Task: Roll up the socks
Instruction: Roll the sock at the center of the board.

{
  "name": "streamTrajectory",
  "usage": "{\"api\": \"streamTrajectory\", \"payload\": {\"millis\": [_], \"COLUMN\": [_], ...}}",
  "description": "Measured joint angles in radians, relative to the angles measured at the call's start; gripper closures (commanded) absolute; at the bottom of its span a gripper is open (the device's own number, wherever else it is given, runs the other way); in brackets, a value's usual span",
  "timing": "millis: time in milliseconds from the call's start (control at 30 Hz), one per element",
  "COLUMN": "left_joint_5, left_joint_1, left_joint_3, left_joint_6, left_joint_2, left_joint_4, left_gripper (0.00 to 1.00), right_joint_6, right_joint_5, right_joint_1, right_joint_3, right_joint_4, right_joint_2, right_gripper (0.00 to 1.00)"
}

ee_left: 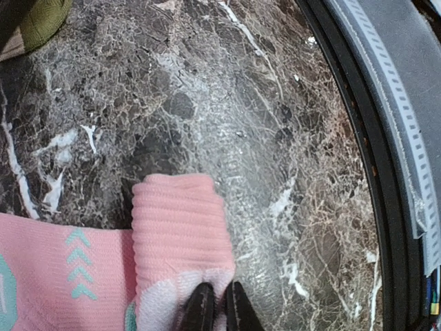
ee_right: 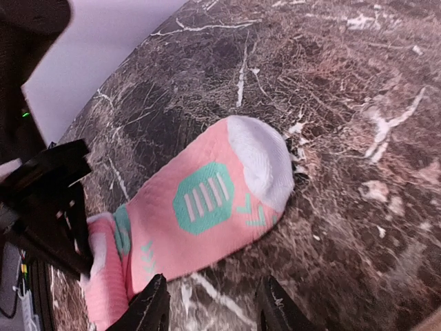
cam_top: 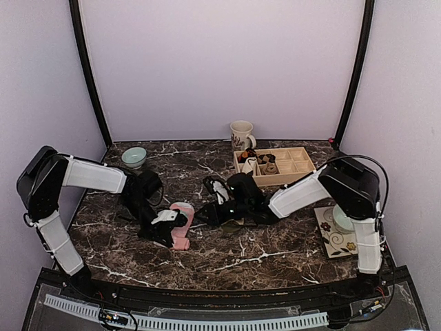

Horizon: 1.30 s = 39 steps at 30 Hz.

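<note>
Quick one from the remote desk. The pink sock (cam_top: pixel 182 238) lies flat on the marble table (cam_top: pixel 275 255), a bit left of centre, between the two arms. Its cuff end sits at the near side and is doubled over into a chunky ribbed fold. The white toe points away toward the right arm.

The left gripper (ee_left: pixel 218 310) is closed to a sliver with its tips down in the fabric right at that fold. It looks to me like it's pinching the folded end. The right gripper (ee_right: pixel 210 310) hangs with its fingers spread wide and nothing between them but table, just beside the sock's long edge.

I can't pick out the second sock for sure. There's a scrap of olive-tan cloth (ee_left: pixel 31 21) in the far-left corner of the left wrist view, but I can't tell what it is.

Handling-wise, I'd guess this thing is featherlight, floppy and a bit stretchy. It won't break, but it also won't hold a shape by itself, and on polished stone it may slide instead of rolling. I'd pinch through both layers of the fold, not the top layer alone, and pin the toe end with the other arm so the roll stays tight.
</note>
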Motion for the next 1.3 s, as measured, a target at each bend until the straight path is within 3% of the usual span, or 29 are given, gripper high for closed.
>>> {"api": "streamTrajectory", "payload": {"millis": [67,233,333,567,900,1300], "left_joint_5": [0.031,0.104,0.141,0.195,0.231,0.232], "left_joint_1": [0.011,0.045,0.066,0.105,0.127,0.133], "left_joint_3": [0.042,0.143,0.181,0.217,0.242,0.254], "left_joint_6": [-0.009,-0.015,-0.014,0.000,0.009,0.013], "left_joint_2": [0.047,0.159,0.203,0.259,0.309,0.324], "left_joint_4": [-0.047,-0.179,-0.237,-0.320,-0.390,-0.419], "left_gripper": [0.91,0.91,0.91,0.91,0.91,0.87], "right_joint_6": [-0.053,-0.244,-0.381,-0.679,-0.962,-1.072], "right_joint_5": [0.018,0.058,0.071,0.105,0.177,0.229], "right_joint_1": [-0.002,0.022,0.089,0.221,0.280,0.282], "right_joint_3": [-0.095,-0.320,-0.358,-0.249,-0.021,0.087], "right_joint_4": [0.047,0.169,0.163,0.039,-0.051,-0.055], "right_joint_2": [-0.077,-0.263,-0.318,-0.252,-0.050,0.072], "right_gripper": [0.42,0.40,0.40,0.40,0.41,0.55]}}
